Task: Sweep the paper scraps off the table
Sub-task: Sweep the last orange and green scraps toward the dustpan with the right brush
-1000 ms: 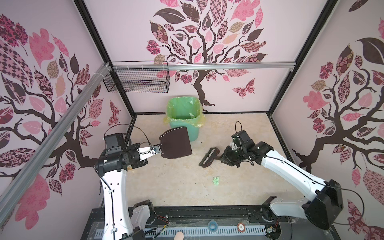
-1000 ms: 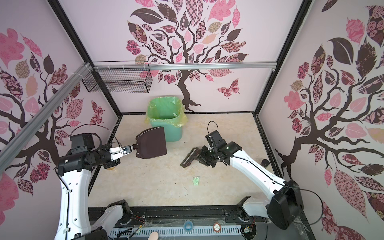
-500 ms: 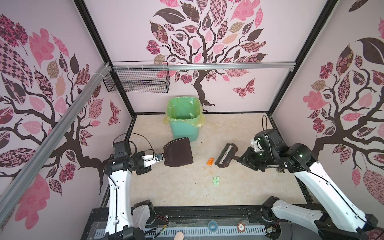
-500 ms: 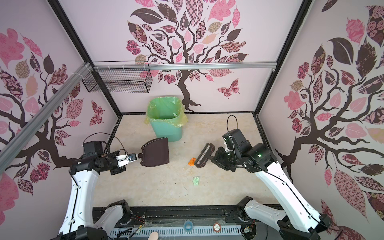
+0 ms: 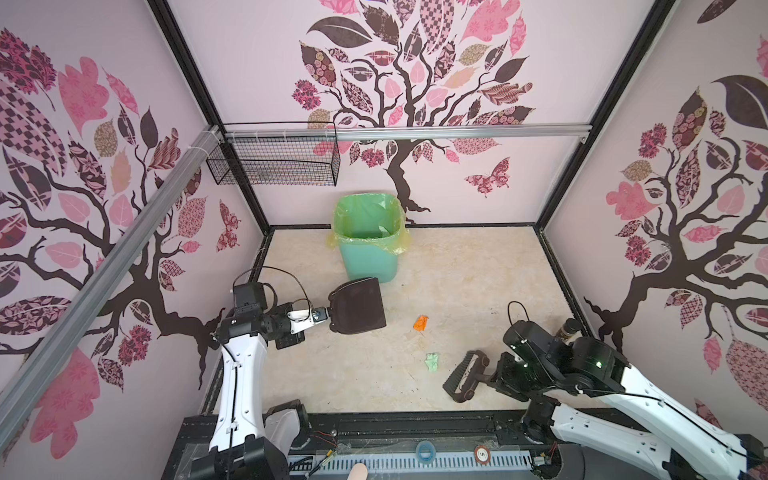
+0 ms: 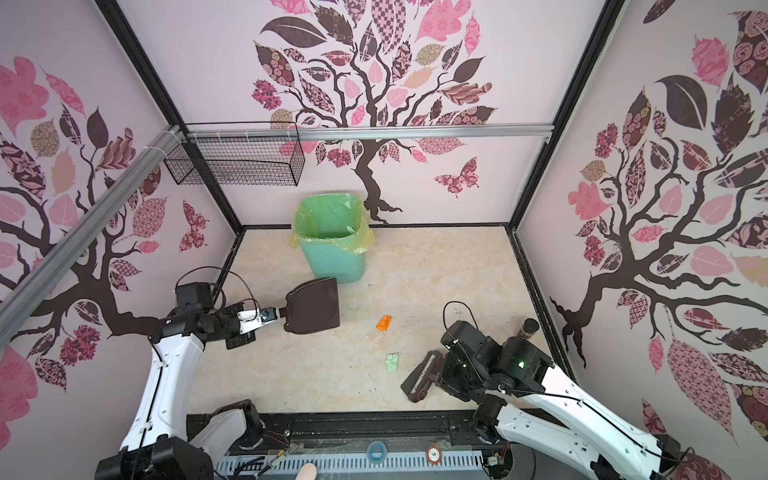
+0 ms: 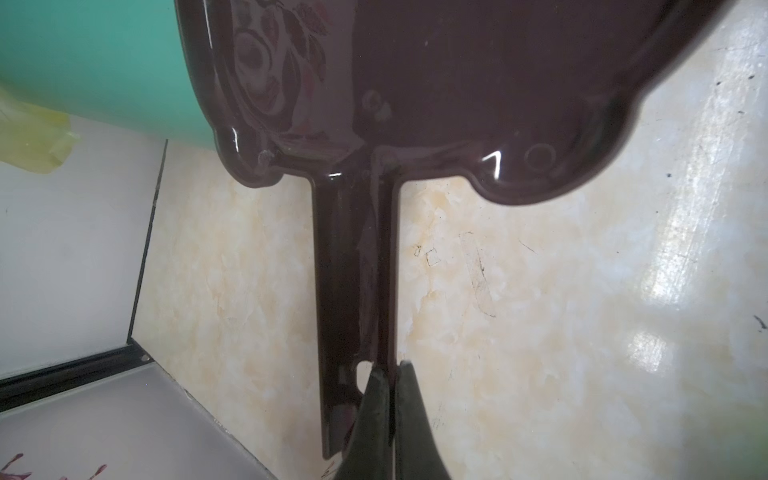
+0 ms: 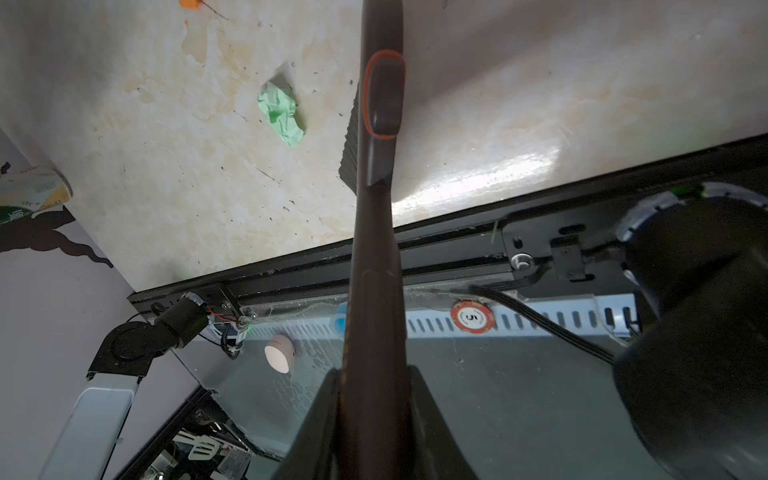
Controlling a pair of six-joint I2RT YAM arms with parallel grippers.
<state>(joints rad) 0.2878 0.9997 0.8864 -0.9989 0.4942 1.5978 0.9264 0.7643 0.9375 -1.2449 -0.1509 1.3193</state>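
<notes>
1. Left end effector [image 5: 322, 313]: pinched tight on the handle of the dustpan [image 5: 357, 307]. The pan sits just in front of the bin [image 5: 368, 257], its wide mouth facing right.
2. Orange paper scrap [image 5: 421, 322]: on the surface [image 5: 478, 270], in front of the bin and to its right.
3. Green paper scrap [image 5: 432, 361]: same side, farther from the bin.
4. Brush [image 5: 463, 376]: farthest right of the bin. The head's long axis runs roughly across the line to the bin, so it lies broadside to the green paper scrap just left of it.
5. Right end effector [image 5: 500, 374]: clamped on the brush handle. We judge this arm the nearer one. A leftward stroke should push both scraps toward the dustpan.
</notes>
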